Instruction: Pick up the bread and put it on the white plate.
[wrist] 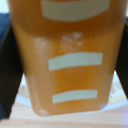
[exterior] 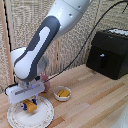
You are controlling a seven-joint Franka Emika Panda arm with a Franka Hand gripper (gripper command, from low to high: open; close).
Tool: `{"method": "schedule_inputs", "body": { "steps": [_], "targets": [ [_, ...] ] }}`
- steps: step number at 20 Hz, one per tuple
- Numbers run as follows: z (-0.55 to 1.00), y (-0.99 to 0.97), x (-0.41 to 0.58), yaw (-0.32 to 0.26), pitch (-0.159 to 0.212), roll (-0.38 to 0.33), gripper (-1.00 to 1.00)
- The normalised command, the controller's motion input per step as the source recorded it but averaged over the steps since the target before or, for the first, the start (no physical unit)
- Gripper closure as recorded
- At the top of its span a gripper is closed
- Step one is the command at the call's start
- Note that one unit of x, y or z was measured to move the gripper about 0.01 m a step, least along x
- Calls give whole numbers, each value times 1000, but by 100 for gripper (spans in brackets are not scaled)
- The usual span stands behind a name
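The bread (exterior: 32,107) is a small golden-brown block held between the two dark fingers of the white boxy hand (exterior: 30,104). The hand hangs just above the large white plate (exterior: 46,114) with the speckled rim, at the exterior view's lower left. I cannot tell whether the bread touches the plate. In the wrist view the bread (wrist: 65,55) fills the picture, orange-brown with pale rectangular marks. Dark fingers (wrist: 7,65) press on both its sides. A bit of the plate's patterned rim (wrist: 119,95) shows beneath.
A small white bowl (exterior: 62,94) with yellow-orange chunks stands just to the exterior view's right of the plate. A pinkish object (exterior: 46,83) sits behind the hand. A black boxy appliance (exterior: 108,53) stands at the back right on the wooden table (exterior: 95,105).
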Motion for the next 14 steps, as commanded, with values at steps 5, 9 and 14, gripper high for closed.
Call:
{"method": "schedule_inputs", "body": {
  "steps": [5, 9, 14],
  "targets": [
    [-87, 89, 15, 51, -6, -15, 100],
    [171, 36, 34, 3, 7, 0, -100],
    [541, -26, 67, 8, 39, 51, -100]
  ]
}}
